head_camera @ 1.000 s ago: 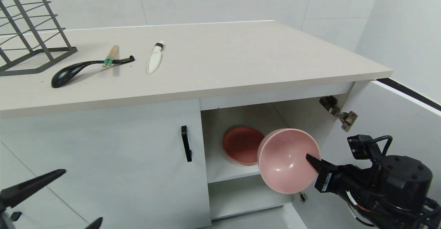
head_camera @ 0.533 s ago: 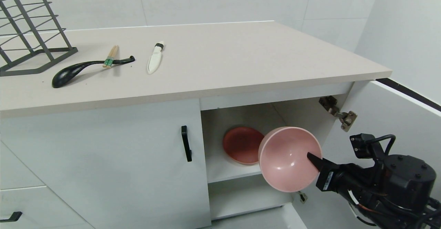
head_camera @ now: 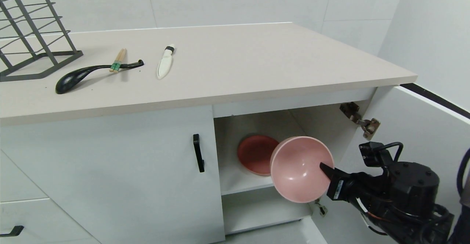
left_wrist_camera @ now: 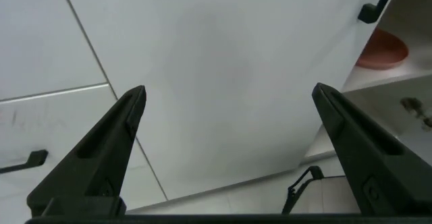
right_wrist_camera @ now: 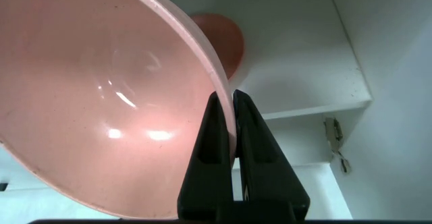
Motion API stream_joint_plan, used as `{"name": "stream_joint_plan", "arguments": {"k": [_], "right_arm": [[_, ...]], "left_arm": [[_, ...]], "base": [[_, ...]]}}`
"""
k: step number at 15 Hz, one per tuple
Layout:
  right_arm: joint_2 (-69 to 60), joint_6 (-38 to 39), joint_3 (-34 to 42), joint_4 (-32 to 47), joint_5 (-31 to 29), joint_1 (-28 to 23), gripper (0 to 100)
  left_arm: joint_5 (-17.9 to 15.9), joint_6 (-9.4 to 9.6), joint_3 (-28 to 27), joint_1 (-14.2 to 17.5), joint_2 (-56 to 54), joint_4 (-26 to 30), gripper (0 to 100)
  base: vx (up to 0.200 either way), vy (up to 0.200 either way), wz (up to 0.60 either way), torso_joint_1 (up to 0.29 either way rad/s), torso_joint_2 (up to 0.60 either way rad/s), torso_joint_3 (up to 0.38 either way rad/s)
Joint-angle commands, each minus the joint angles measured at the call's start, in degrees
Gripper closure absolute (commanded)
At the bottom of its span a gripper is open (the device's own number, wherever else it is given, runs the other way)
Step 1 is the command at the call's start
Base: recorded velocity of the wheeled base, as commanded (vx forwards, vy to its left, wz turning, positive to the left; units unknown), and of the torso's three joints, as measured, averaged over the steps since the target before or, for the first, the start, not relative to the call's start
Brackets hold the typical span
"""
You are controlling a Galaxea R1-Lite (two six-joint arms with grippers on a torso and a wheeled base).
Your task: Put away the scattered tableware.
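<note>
Stowing step, by the look of it. Grips pale pink round plastic bowl [head_camera: 297, 168] with right gripper [head_camera: 324, 167], jaws narrow, clamped on the rim, one finger inside, one outside. Holds bowl tipped on edge, hollow facing near and up, at mouth of open white cabinet, just in front of upper white shelf [head_camera: 240, 187] and apart from it. Not yet set down. Tilt likely meant to slip bowl through the opening under beige countertop [head_camera: 257, 60].

On that shelf, farther in and left of bowl: flat red round plate [head_camera: 255, 154], probably the landing spot or neighbour. Swung wide to right: open white cabinet door [head_camera: 422, 119], leaving the arm room.

Waiting on far left of countertop:
- black ladle [head_camera: 73, 76]
- wooden chopsticks [head_camera: 118, 61], touching its handle
- white knife with black band [head_camera: 165, 62], just right of them
- dark wire rack [head_camera: 33, 31], at left edge

Right wrist view gives the pinch itself: thin rim wall between the fingers, so bowl could pivot. Head view gives instead bowl's height against shelf and countertop. Left wrist view adds left gripper [left_wrist_camera: 228, 92], jaws wide and empty, low before closed white door with black handle [head_camera: 198, 153], probably parked clear of right arm's path.
</note>
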Motion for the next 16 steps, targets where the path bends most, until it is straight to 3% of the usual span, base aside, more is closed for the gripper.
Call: {"name": "stream_joint_plan", "arguments": {"k": [1, 3, 5, 7, 9, 11, 12, 14, 15, 16], "right_arm": [[4.8, -0.1, -3.4, -0.1, 0.1, -0.1, 100], [6.4, -0.1, -6.1, -0.1, 0.1, -0.1, 100], [8.1, 0.0, -9.3, -0.1, 0.1, -0.1, 100], [9.5, -0.1, -11.3, -0.1, 0.2, -0.6, 100], [9.8, -0.2, -11.1, -0.1, 0.3, -0.9, 100], [9.7, -0.5, -10.9, -0.1, 0.3, -1.0, 100], [9.7, -0.9, -11.0, -0.1, 1.3, -1.3, 100], [9.7, -1.2, -10.9, -0.1, 3.2, -1.5, 100], [9.7, -5.0, -10.8, -0.1, 10.1, -3.7, 100], [10.0, -6.7, -10.8, -0.1, 10.5, -4.2, 100]], "left_arm": [[0.0, -0.53, 0.0, 0.0, 0.4, -1.2, 0], [-0.4, -2.9, 0.0, -3.0, -0.6, -0.5, 0], [-0.3, -3.34, 0.0, -4.2, -2.7, -0.3, 0], [0.2, -3.25, 0.0, -4.7, -3.6, -0.3, 0], [4.9, -3.34, 0.0, -5.0, -4.7, -0.1, 0], [4.9, -2.72, 0.0, -5.1, -4.4, 0.1, 0], [4.9, -1.23, 0.0, -6.0, -3.6, 3.2, 0], [4.8, -1.32, 0.0, -6.0, -3.6, 2.8, 0], [4.8, -1.41, 0.0, -5.7, -4.8, 2.6, 0], [4.8, -1.41, 0.0, -5.6, -4.9, 2.6, 0]], "base": [[0.0, 0.0, 0.0, 0.0, 0.0, 0.0], [0.0, 0.0, 0.0, 0.0, 0.0, 0.0], [0.0, 0.0, 0.0, 0.0, 0.0, 0.0], [0.0, 0.0, 0.0, 0.0, 0.0, 0.0], [0.0, 0.0, 0.0, 0.0, 0.0, 0.0], [0.0, 0.0, 0.0, 0.0, 0.0, 0.0], [0.0, 0.0, 0.0, 0.0, 0.0, 0.0], [0.0, 0.0, 0.0, 0.0, 0.0, 0.0], [0.0, 0.0, 0.0, 0.0, 0.0, 0.0], [0.0, 0.0, 0.0, 0.0, 0.0, 0.0]]}}
